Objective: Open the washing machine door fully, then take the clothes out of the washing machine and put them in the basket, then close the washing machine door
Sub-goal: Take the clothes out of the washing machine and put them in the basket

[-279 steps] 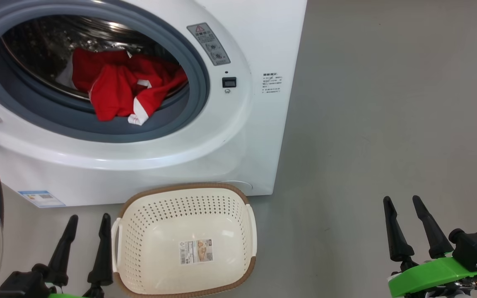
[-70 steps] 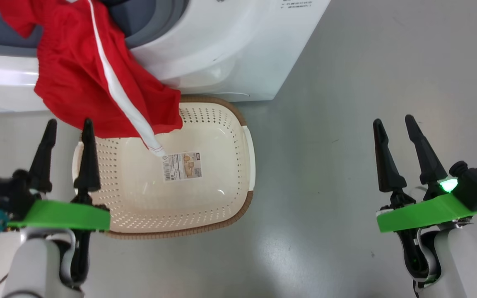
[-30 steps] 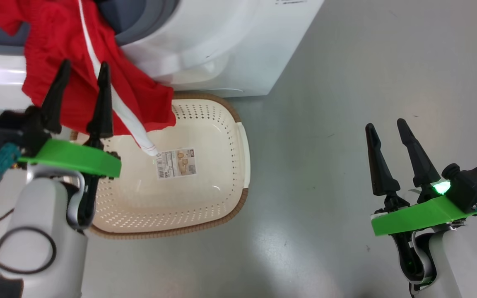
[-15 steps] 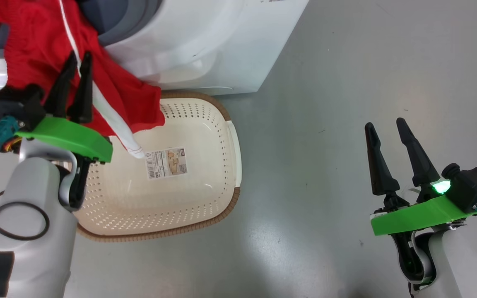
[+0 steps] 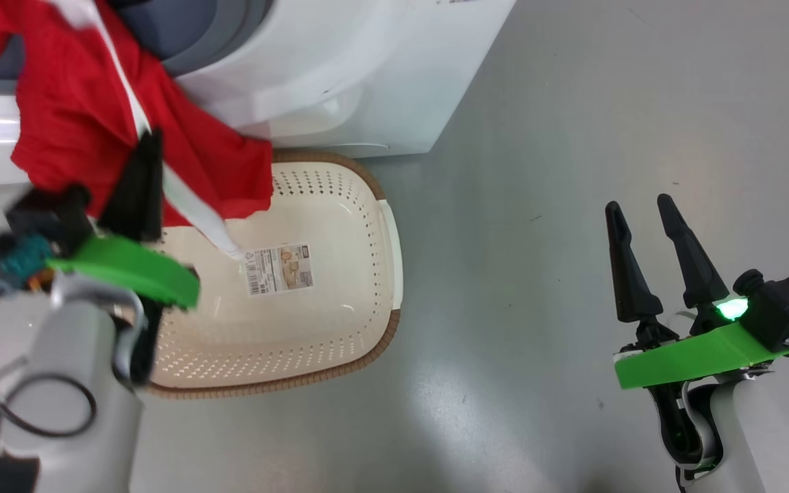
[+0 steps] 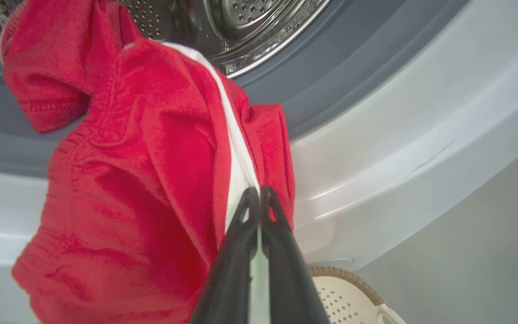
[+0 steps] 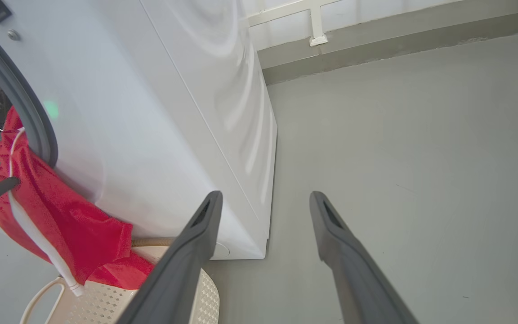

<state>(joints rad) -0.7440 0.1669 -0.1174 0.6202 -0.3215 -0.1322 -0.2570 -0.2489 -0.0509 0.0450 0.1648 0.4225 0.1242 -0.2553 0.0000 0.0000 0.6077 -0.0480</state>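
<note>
The washing machine [image 5: 340,61] is open. My left hand [image 6: 259,191] is clamped on the white stripe of the clothes [image 5: 79,116], which drape from the drum down over the basket [image 5: 387,226]. Nothing lies in the basket yet. My right hand [image 5: 638,203] hangs idle, fingers apart. Unloading and closing the door remain.

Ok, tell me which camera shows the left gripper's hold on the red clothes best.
The left wrist view: the left gripper is seen close up, shut on the red clothes at their white stripe. The head view shows it blurred against the fabric; the right wrist view catches a dark finger at its edge, touching the fabric.
</note>
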